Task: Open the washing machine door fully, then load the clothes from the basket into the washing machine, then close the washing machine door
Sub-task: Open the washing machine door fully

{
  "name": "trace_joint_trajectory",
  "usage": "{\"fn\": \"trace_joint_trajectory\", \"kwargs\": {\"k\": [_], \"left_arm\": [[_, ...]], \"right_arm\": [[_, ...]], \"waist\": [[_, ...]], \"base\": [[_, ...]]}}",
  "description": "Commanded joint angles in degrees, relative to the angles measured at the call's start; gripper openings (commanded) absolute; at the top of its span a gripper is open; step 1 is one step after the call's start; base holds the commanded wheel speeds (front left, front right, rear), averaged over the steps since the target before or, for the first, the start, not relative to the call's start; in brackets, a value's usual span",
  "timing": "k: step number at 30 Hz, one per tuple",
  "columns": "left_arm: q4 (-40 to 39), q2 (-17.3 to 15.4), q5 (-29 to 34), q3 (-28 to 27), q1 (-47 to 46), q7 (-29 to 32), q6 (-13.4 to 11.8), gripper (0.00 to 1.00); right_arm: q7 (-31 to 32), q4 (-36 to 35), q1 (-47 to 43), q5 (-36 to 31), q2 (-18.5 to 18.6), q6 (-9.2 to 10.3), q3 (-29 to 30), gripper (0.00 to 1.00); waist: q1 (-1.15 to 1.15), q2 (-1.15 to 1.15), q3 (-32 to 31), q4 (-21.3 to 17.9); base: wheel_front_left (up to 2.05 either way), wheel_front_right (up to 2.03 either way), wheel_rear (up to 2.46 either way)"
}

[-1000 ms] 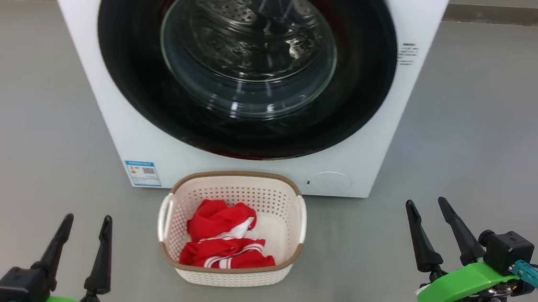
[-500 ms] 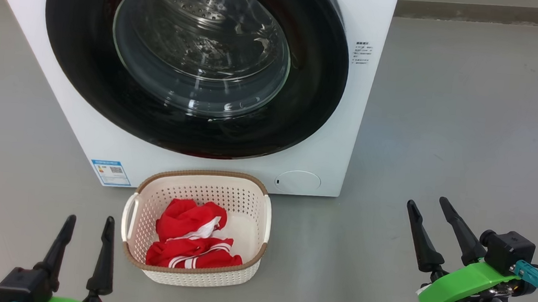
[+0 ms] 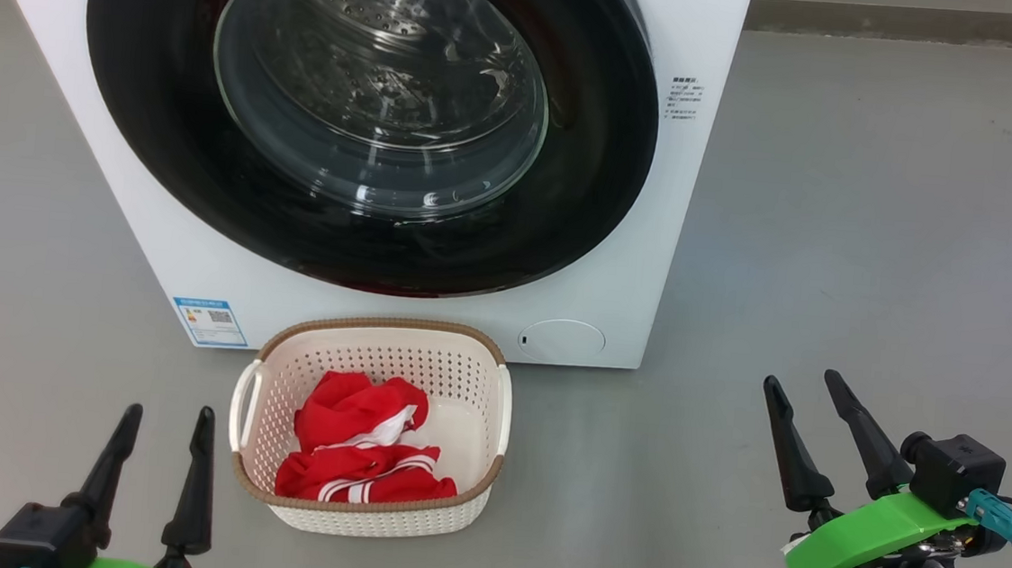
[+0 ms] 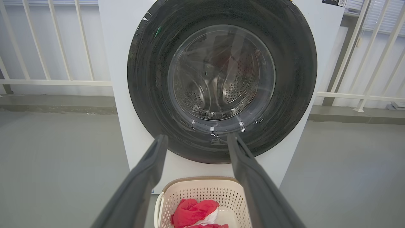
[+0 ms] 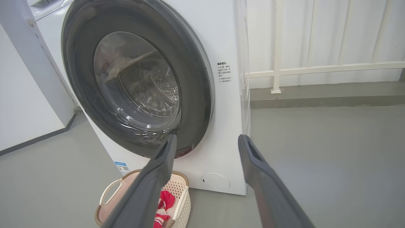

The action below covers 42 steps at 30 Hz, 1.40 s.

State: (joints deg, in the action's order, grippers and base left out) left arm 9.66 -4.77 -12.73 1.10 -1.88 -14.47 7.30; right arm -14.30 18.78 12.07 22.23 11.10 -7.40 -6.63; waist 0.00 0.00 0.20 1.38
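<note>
Standing shut at 12 o'clock, the door (image 3: 371, 111) is seen on the washer (image 3: 201, 260); the basket (image 3: 376, 323) sits at 6 on the floor (image 3: 837, 211), clothes (image 3: 362, 444) inside. Left hand (image 3: 169, 411) at 7 and right hand (image 3: 800, 379) at 4 are held spread apart, empty. Door is judged rigid, glossy, prob. slippery: its outer rim should be hooked & pulled. Clothes: soft, light.

Washing machine (image 3: 627, 239): white front-loader, upright on grey floor (image 3: 878, 259); blue sticker (image 3: 210, 322) at front lower left, round flap (image 3: 562, 340) at lower right.
Door (image 3: 138, 138): round, glossy black, clear glass centre, shut; steel drum (image 3: 379, 66) visible through glass.
Basket (image 3: 379, 516): cream, perforated, brown rim, on floor just before machine.
Clothes (image 3: 347, 466): red, white stripes, crumpled inside basket.
</note>
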Motion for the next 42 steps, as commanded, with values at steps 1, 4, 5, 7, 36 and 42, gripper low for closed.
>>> {"fn": "trace_joint_trajectory", "kwargs": {"k": [1,4,5,7,36,42], "left_arm": [[-1.44,-0.92,-0.15,-1.94,-2.4,-0.52,0.19,1.0],[-1.45,-0.93,-0.11,-2.04,-2.37,-0.52,0.19,1.0],[-1.46,-0.94,-0.1,-2.06,-2.37,-0.52,0.19,1.0],[-1.48,-0.95,-0.08,-2.11,-2.36,-0.52,0.19,1.0],[-1.7,-1.76,-0.08,-0.8,-2.92,-0.52,0.19,1.0],[-2.36,-2.13,-0.11,-0.45,-3.93,-0.52,0.19,1.0]], "right_arm": [[-0.7,-1.57,1.92,0.55,0.61,-0.09,-1.32,1.0],[-0.7,-1.49,1.97,0.62,0.61,-0.09,-1.36,1.0],[-0.7,-1.46,1.97,0.64,0.6,-0.09,-1.38,1.0],[-0.7,-1.41,1.99,0.67,0.6,-0.09,-1.45,1.0],[-0.7,-0.29,5.63,2.57,1.64,-0.09,-1.42,1.0],[-0.7,0.06,8.03,3.37,2.54,-0.09,-1.21,1.0]], "waist": [[0.0,0.0,0.02,-0.01],[0.0,0.0,0.07,-0.03],[0.0,0.0,0.07,-0.04],[0.0,0.0,0.06,-0.06],[0.0,0.0,2.31,0.82],[0.0,0.0,4.33,1.45]], "base": [[0.0,0.0,0.0],[0.0,0.0,0.0],[0.0,0.0,0.0],[0.0,0.0,0.0],[0.0,0.0,0.0],[0.0,0.0,0.0]]}}
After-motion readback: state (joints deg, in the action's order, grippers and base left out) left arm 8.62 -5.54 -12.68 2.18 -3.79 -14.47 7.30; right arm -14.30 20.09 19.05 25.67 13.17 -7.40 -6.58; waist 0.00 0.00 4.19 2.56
